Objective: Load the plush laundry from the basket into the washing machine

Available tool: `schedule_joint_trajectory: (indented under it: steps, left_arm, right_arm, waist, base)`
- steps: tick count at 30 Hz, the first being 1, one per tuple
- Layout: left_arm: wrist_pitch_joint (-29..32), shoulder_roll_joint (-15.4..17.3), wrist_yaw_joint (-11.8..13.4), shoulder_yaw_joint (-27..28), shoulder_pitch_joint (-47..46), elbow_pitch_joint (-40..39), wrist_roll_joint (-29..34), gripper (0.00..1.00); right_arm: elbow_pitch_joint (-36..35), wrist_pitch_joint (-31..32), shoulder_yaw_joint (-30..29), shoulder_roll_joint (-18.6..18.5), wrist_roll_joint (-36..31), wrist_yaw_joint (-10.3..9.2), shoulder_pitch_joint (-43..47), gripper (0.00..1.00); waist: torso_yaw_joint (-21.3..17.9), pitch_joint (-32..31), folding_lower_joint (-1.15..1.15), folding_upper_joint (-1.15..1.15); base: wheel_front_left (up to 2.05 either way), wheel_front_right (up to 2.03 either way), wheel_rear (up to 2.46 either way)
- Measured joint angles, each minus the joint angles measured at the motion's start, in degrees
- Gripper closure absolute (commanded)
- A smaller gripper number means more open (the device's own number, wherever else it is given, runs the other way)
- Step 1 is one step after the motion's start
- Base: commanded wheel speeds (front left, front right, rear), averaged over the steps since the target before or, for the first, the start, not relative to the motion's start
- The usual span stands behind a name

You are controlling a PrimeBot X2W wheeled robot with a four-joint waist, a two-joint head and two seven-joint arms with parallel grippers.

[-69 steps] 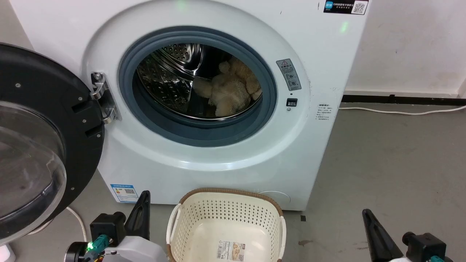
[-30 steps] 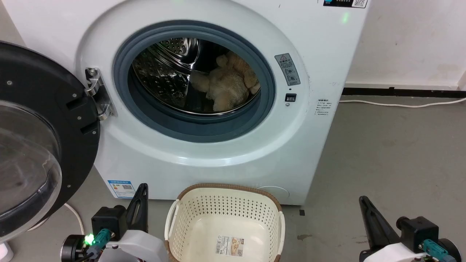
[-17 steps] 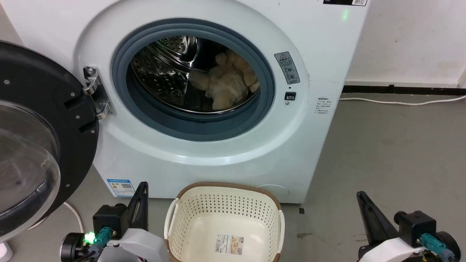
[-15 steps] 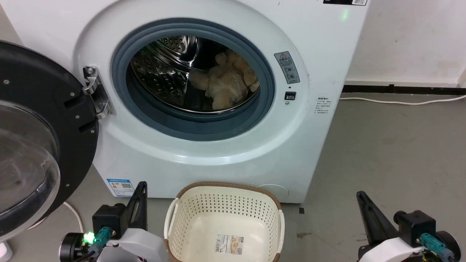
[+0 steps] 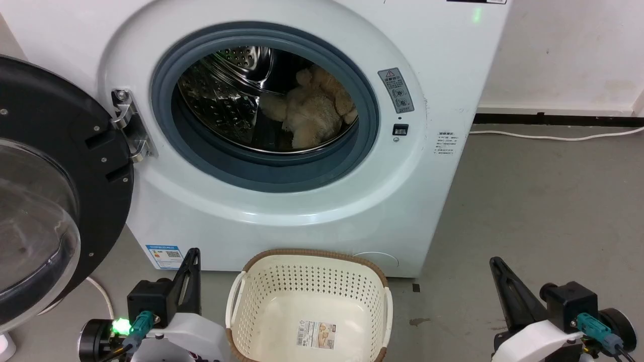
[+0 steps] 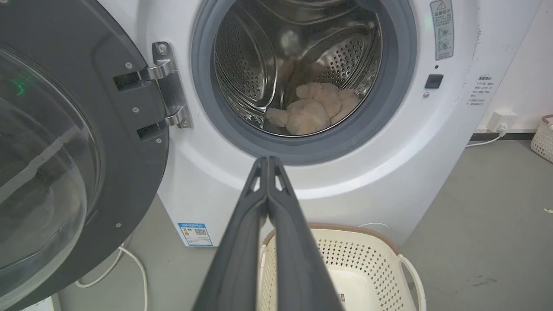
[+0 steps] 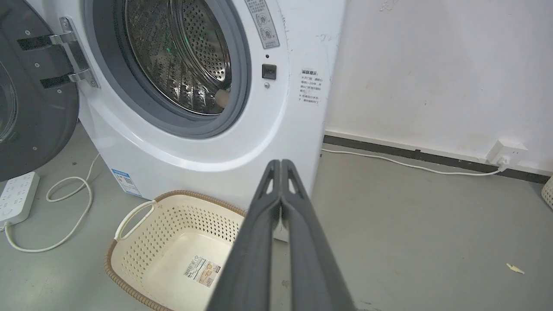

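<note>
The cream-beige plush laundry [image 5: 314, 115] lies inside the steel drum of the white washing machine [image 5: 443, 75], low at the drum's right; the left wrist view shows the plush [image 6: 313, 112] too. The black-rimmed glass door [image 5: 45, 191] hangs wide open on the left. On the floor before the washer stands the cream basket [image 5: 251, 311], holding nothing but its label sticker [image 5: 316, 334]. My left gripper [image 5: 192, 255] is shut and bare, left of the basket. My right gripper [image 5: 495, 264] is shut and bare, well right of the basket.
A white cable [image 5: 553, 136] runs along the floor by the back wall on the right. A power strip [image 7: 17, 196] and looped white cord [image 7: 69, 203] lie on the floor under the open door. Bare grey floor [image 5: 543, 211] spreads right of the washer.
The whole head view has drifted slightly, so the camera moved. Both grippers stay shut and low beside the basket. The plush rests unmoved in the drum.
</note>
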Motion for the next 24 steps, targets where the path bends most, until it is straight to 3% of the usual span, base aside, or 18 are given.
schedule_joint_trajectory:
  steps: [24]
  left_arm:
    - [0.94, -1.37, -0.54, 1.48, 0.01, -0.64, 2.45, 1.00]
  right_arm:
    - [-0.58, 1.04, -0.02, 0.00, -0.98, 0.00, -0.97, 1.00]
  waist:
    - [-0.10, 0.35, 0.00, 0.00]
  base:
    - [0.00, 0.00, 0.00]
